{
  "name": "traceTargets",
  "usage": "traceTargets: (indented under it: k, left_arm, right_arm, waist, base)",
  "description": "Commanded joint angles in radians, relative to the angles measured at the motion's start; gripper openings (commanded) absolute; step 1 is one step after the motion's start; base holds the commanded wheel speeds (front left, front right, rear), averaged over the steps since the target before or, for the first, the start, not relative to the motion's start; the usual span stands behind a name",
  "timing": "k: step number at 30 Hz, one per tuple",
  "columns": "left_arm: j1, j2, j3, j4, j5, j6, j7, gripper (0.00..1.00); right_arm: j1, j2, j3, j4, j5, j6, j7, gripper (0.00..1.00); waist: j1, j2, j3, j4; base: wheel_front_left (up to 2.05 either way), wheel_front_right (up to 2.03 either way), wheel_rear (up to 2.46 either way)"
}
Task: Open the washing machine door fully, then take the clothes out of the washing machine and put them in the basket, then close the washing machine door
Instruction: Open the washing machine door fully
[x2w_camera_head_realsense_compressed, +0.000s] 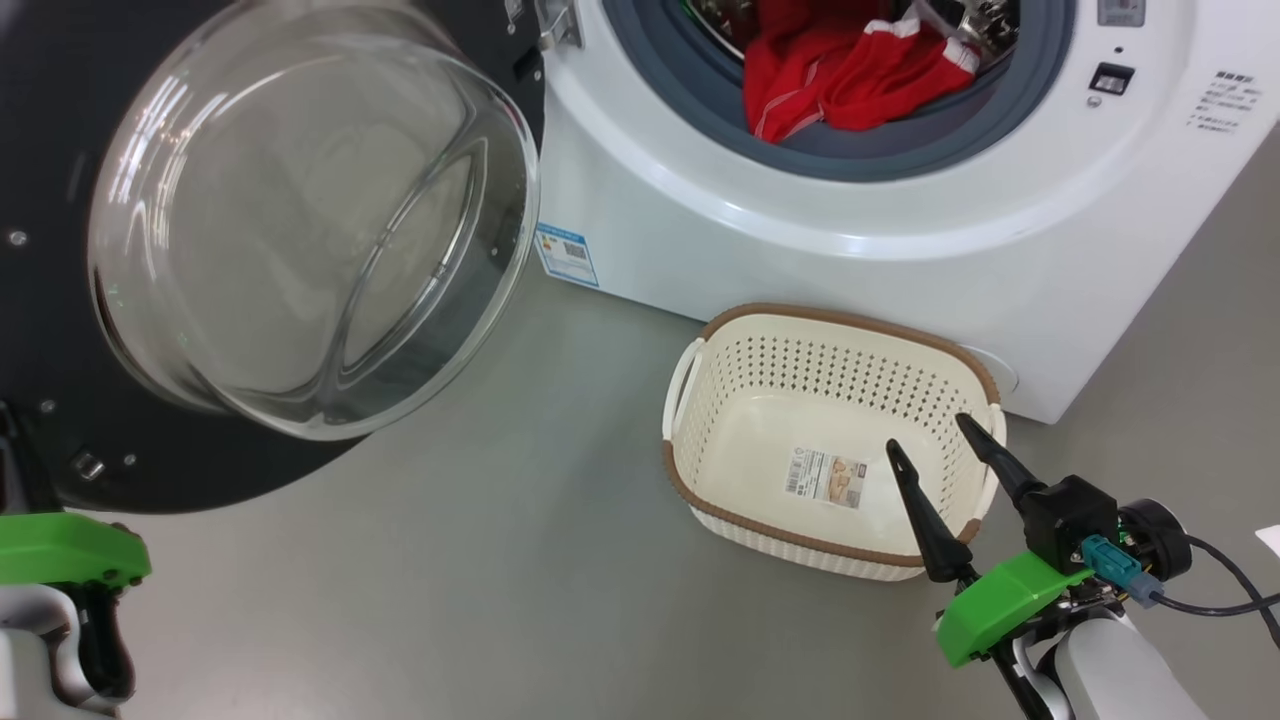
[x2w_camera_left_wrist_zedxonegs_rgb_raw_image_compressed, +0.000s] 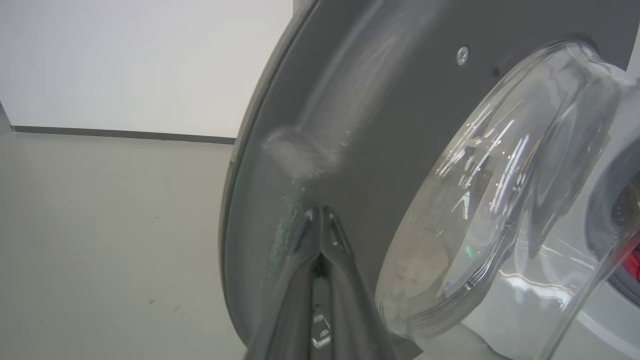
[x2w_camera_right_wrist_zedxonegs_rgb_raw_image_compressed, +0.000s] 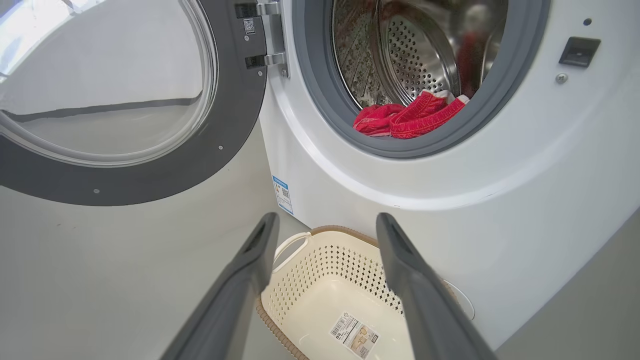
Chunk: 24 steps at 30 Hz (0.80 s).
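Note:
The washing machine door (x2w_camera_head_realsense_compressed: 60, 400) stands swung open at the left, its glass bowl (x2w_camera_head_realsense_compressed: 300, 210) bulging toward me. Red clothes (x2w_camera_head_realsense_compressed: 850, 70) lie at the drum's mouth in the white washing machine (x2w_camera_head_realsense_compressed: 800, 230). In front of it, on the floor, sits the cream basket (x2w_camera_head_realsense_compressed: 850, 320), holding only its paper label. My right gripper (x2w_camera_head_realsense_compressed: 925, 435) hovers open over the basket's near right corner, nothing between its fingers. My left gripper (x2w_camera_left_wrist_zedxonegs_rgb_raw_image_compressed: 318, 217) is shut, tips against the door's dark inner rim (x2w_camera_left_wrist_zedxonegs_rgb_raw_image_compressed: 390, 125). The right wrist view shows the right gripper (x2w_camera_right_wrist_zedxonegs_rgb_raw_image_compressed: 325, 225), basket (x2w_camera_right_wrist_zedxonegs_rgb_raw_image_compressed: 325, 265) and clothes (x2w_camera_right_wrist_zedxonegs_rgb_raw_image_compressed: 410, 117).
Grey floor (x2w_camera_head_realsense_compressed: 500, 560) spreads between door and basket. A blue label (x2w_camera_head_realsense_compressed: 567, 255) marks the washer's lower left corner. A black cable (x2w_camera_head_realsense_compressed: 1230, 590) trails from my right wrist. A white wall (x2w_camera_left_wrist_zedxonegs_rgb_raw_image_compressed: 125, 65) stands beyond the door.

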Motion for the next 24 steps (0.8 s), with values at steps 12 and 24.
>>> traceTargets:
  k: [12, 24]
  left_arm:
    - [0.03, 0.005, 0.079, -0.071, 0.053, -0.043, -0.008, 1.0]
    - [0.102, -0.069, 0.051, -0.266, 0.023, -0.097, -0.008, 1.0]
  right_arm:
    - [0.022, 0.042, 0.016, -0.03, 0.042, 0.007, -0.007, 1.0]
    - [0.059, 0.058, -0.061, -0.148, 0.061, 0.007, -0.007, 1.0]
  waist:
    - [0.0, 0.0, -0.076, -0.053]
    - [0.0, 0.0, -0.137, -0.121]
  base:
    - [0.0, 0.0, 0.0]
    - [0.0, 0.0, 0.0]
